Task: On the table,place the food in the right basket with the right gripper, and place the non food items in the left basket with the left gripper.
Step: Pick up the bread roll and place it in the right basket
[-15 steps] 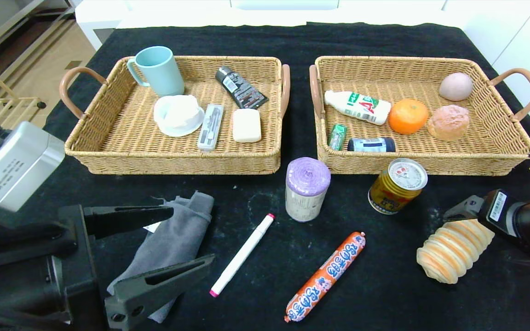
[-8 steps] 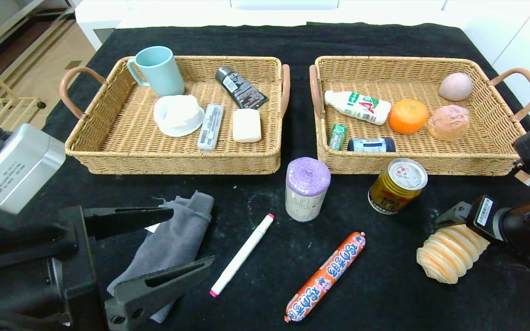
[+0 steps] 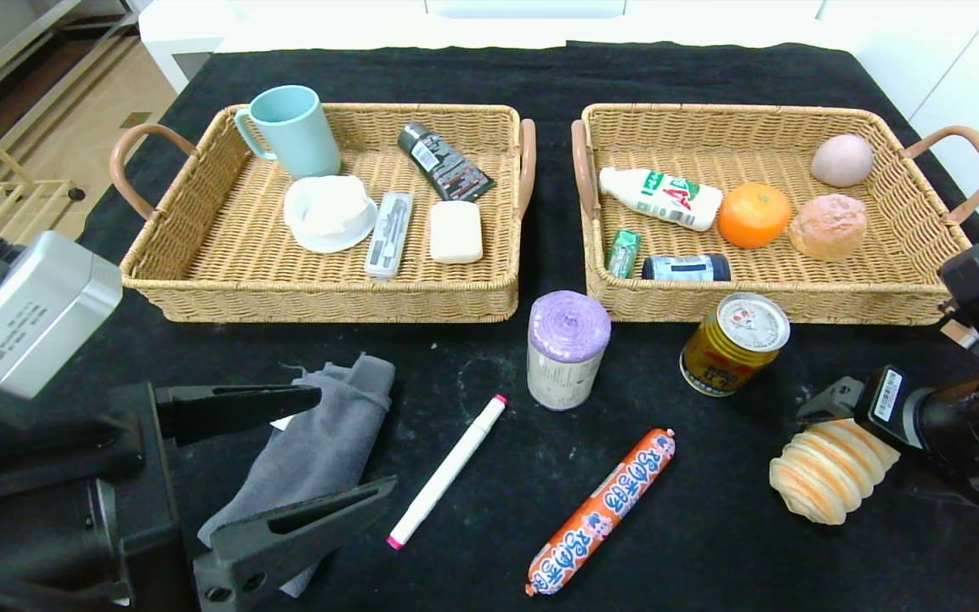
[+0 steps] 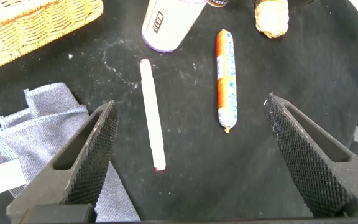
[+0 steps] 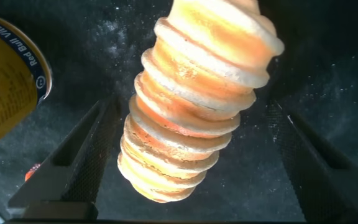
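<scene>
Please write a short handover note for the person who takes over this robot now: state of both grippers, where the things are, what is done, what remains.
Right gripper: open, fingers on both sides of the spiral bread, not closed on it.
Left gripper: open, holds nothing, above the grey cloth and the marker pen.
Done: left basket holds the cup, dish, soap, tube and case; right basket holds the milk bottle, orange, buns and small packs.
Left on the table: food for the right basket: spiral bread, sausage, can. Non-food for the left basket: grey cloth, marker pen, purple bag roll.
</scene>
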Robot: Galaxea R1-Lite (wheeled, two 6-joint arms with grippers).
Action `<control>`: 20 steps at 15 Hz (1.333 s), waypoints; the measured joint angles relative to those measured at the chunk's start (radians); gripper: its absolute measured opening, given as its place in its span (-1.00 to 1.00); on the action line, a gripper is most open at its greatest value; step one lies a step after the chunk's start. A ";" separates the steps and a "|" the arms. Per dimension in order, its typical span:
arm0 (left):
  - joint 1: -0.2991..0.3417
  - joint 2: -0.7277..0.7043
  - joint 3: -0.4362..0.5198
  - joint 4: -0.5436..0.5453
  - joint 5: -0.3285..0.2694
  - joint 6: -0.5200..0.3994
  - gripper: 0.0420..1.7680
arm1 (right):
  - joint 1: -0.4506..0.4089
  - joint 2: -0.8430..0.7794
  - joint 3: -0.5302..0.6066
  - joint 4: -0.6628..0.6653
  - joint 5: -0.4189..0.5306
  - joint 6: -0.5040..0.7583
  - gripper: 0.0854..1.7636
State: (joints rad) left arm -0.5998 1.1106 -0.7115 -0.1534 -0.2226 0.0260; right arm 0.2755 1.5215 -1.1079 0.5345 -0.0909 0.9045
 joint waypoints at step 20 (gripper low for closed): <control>-0.006 -0.003 0.006 0.000 0.000 0.007 0.94 | -0.012 0.024 0.031 -0.037 0.009 0.002 -0.31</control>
State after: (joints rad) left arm -0.6060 1.1079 -0.7055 -0.1534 -0.2221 0.0326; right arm 0.2636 1.5451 -1.0770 0.4974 -0.0817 0.9062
